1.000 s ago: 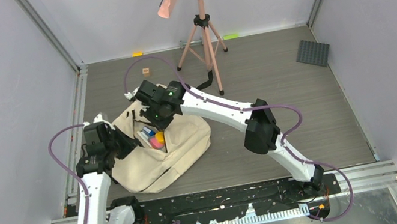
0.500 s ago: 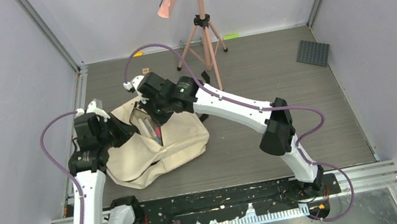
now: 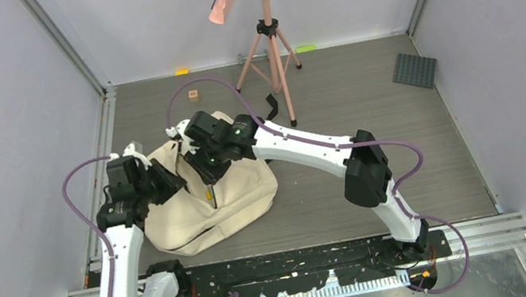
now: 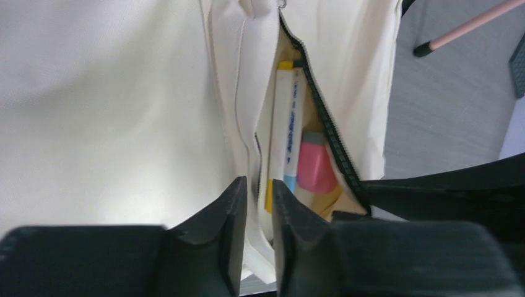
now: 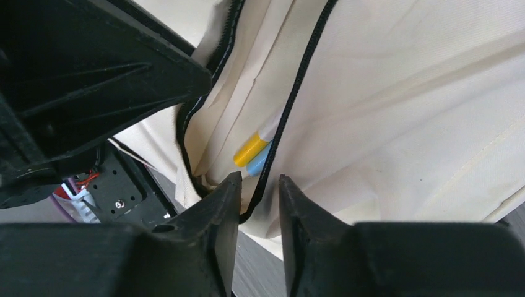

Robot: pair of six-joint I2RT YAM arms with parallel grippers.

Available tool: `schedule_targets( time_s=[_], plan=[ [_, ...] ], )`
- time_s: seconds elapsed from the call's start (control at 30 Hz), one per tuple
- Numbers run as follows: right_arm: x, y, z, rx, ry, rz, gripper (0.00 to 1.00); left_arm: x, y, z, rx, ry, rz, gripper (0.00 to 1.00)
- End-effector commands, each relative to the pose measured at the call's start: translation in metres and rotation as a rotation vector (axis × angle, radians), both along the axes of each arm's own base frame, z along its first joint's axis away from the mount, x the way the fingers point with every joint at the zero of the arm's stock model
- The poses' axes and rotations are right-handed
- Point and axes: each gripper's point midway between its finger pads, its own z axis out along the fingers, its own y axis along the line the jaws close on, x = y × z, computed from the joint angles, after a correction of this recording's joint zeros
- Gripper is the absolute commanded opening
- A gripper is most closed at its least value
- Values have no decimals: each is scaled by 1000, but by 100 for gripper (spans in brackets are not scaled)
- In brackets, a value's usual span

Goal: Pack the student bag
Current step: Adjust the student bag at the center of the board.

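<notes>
The student bag [image 3: 231,196], beige canvas with a black zip, lies on the grey floor at the left. Its opening is a narrow slit between both grippers. My left gripper [image 3: 169,187] sits at the bag's left edge. In the left wrist view the bag [image 4: 111,93] fills most of the frame, and the left gripper [image 4: 259,185] stands narrowly open astride the seam beside the zip. Inside show a white marker [image 4: 291,124] and a pink eraser [image 4: 314,167]. My right gripper [image 5: 259,182] is narrowly open with the black zip edge [image 5: 297,86] between its fingers. Yellow and blue caps [image 5: 251,150] peek out.
A pink tripod [image 3: 270,42] stands behind the bag, with a black strap [image 3: 269,104] near its foot. A small wooden block [image 3: 193,95] lies at the back and a dark grey pad [image 3: 414,70] at the right. The left arm's black body [image 5: 93,80] is close to my right gripper.
The bag's mouth has gone from wide open to a narrow slit. My right gripper swung back and then returned over the bag. Both grippers' jaws have parted a little.
</notes>
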Motion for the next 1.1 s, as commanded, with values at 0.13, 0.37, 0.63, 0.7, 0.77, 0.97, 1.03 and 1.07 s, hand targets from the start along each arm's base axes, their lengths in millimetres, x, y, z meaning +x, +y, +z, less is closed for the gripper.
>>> schedule_targets(
  time_s=[0.13,0.37,0.63,0.7,0.77,0.97,1.03,1.07],
  plan=[
    [14,0,90,169,-104,-68,58,30,13,81,37,-148,63,45],
    [63,-8,105,245,-66,-254,58,75,27,88,81,-174,104,50],
    [91,-32,92,247,-11,-381,53,144,26,76,163,-226,-36,40],
    [91,-38,84,231,-5,-390,53,159,23,67,185,-221,-66,39],
    [90,-42,75,210,6,-399,53,170,23,58,200,-202,-77,39],
    [94,-53,64,181,14,-416,53,186,16,37,251,-131,-142,34],
    [97,-56,62,177,16,-427,53,185,17,31,264,-110,-143,34],
    [98,-57,61,174,17,-432,53,183,9,29,271,-104,-164,34]
  ],
)
